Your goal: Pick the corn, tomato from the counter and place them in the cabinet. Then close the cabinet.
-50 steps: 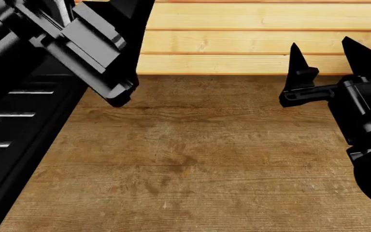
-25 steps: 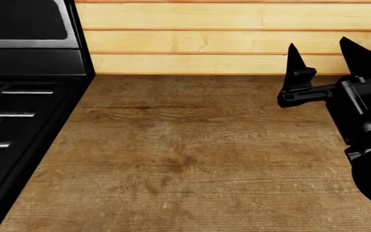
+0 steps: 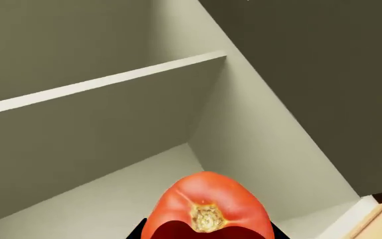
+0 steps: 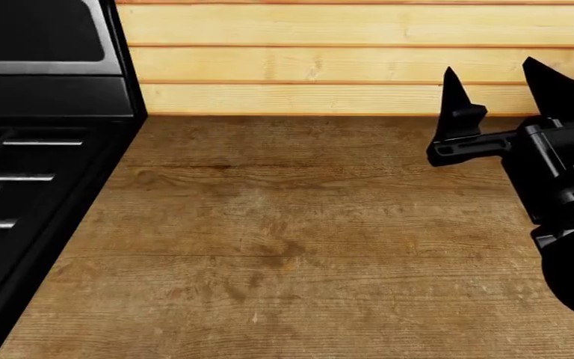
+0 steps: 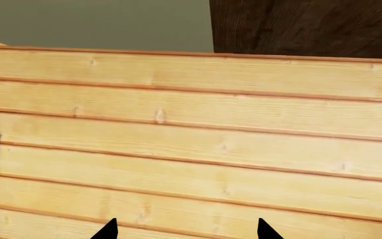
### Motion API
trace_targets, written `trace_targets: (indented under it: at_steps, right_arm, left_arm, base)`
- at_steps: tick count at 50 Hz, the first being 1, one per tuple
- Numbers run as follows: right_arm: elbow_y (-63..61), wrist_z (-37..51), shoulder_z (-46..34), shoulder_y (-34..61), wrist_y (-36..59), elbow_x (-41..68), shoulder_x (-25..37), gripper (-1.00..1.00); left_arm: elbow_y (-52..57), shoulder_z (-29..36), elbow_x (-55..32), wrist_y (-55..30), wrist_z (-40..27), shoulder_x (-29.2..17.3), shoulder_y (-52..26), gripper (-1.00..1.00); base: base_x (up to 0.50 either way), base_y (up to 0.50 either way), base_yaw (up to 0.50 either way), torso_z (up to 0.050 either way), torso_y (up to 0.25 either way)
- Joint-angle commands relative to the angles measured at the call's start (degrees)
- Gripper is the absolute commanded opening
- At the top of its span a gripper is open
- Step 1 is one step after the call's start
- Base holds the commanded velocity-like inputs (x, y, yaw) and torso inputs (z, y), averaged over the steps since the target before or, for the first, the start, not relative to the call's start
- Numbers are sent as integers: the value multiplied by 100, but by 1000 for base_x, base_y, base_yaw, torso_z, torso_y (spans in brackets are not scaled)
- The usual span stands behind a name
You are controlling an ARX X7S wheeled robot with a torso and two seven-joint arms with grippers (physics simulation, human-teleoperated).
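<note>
Now tomato point(image 3: 208, 211) in left gripper point(image 3: 208, 234).

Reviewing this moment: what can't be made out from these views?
- Corn: in none of the three views, so its whereabouts can't be told.
- Left gripper: outside the head view; in the left wrist view the tomato fills the foreground, hiding the fingers.
- Cabinet: its door is not in view; lower floor cut by the picture's edge.
- Right gripper: open and empty; the right wrist view shows only its fingertips before the plank wall.

Bare brown wooden counter point(image 4: 297, 239) beside black stove point(image 4: 18, 194).
</note>
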Motion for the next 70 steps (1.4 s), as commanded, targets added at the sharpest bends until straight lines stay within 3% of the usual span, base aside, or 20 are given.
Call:
trace_targets:
  at_steps: [1, 10, 43, 50, 57, 64, 70]
  right_arm:
    - [82, -32, -228, -424, -99, -57, 74, 100]
    - [76, -26, -214, -451, -121, -44, 87, 100]
    - [160, -24, -252, -488, -192, -57, 124, 100]
    - [135, -5, -239, -465, -156, -15, 142, 100]
    - [197, -52, -231, -623, -300, -87, 143, 100]
    - [184, -47, -199, -639, -302, -53, 158, 100]
    - [165, -22, -187, -616, -273, -19, 166, 100]
  left_arm:
    - [-894, 565, 926, 801, 590, 237, -380, -100]
    - [-1670, 967, 1553, 1357, 972, 441, -725, -100]
    - [-5452, 976, 2571, 2935, 1160, 1398, -1673, -100]
    - [-5864, 1032, 2496, 2557, 1395, 1519, -1899, -100]
    - [-7585, 964, 2639, 2756, 1459, 2016, -2507, -100]
    - [-8211, 68, 3582, 2290, 1356, 2270, -2577, -100]
    - [-8479, -293, 4022, 2154, 1612, 2379, -2574, -100]
  base:
    - [0, -8, -7, 0, 0]
    - [-2, -4, -6, 0, -5]
    - [-4, -5, -7, 0, -4]
    - [-5, -3, -7, 0, -3]
    - [-6, -6, -8, 0, -5]
    - [-8, -5, -9, 0, -5]
    - [-6, -7, -9, 0, -7]
